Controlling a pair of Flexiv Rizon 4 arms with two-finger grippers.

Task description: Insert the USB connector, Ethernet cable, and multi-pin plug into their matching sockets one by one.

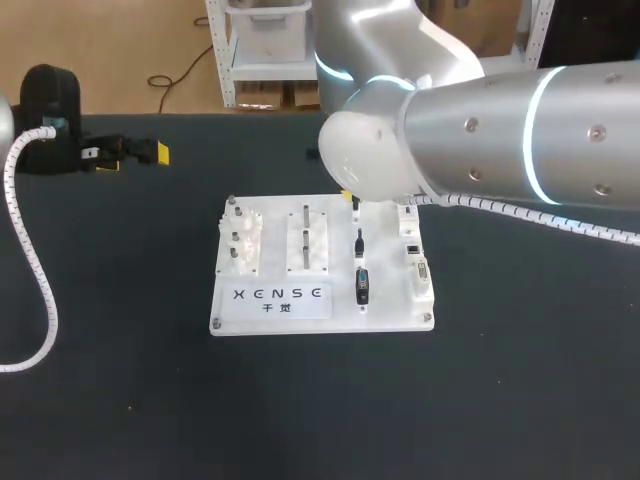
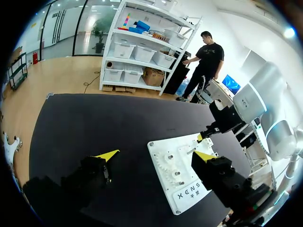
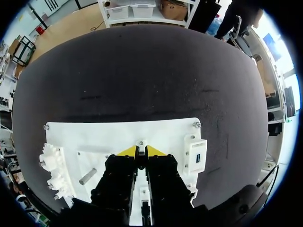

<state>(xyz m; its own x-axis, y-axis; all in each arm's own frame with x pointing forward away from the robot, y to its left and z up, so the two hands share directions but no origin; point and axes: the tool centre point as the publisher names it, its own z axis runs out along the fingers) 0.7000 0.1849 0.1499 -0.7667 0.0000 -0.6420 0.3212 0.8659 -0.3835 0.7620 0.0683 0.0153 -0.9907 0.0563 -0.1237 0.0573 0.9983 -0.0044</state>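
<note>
The white board point(image 1: 385, 300) lies in the middle of the table, with three plugs standing in a row down its right half and their sockets in a strip just right of them. The right gripper point(image 3: 141, 152) is down at the far end of that row. Its fingers are drawn nearly together on a slim dark piece, most likely the USB connector point(image 3: 141, 160), though the pads hide most of it. Gripping it upright from above suits a straight lift out of its holder. The USB socket point(image 3: 197, 159) sits just to the right, so the carry should be short.

The Ethernet cable point(image 1: 359, 243) and the multi-pin plug point(image 1: 362, 286) stand nearer in the row, neither yet seated. They wait their turn, since the plugs go in one by one.

The left gripper point(image 2: 156, 155) is at the far left of the table, well apart from the board. Its fingers are spread wide with nothing between them, which leaves the right arm room to work.
</note>
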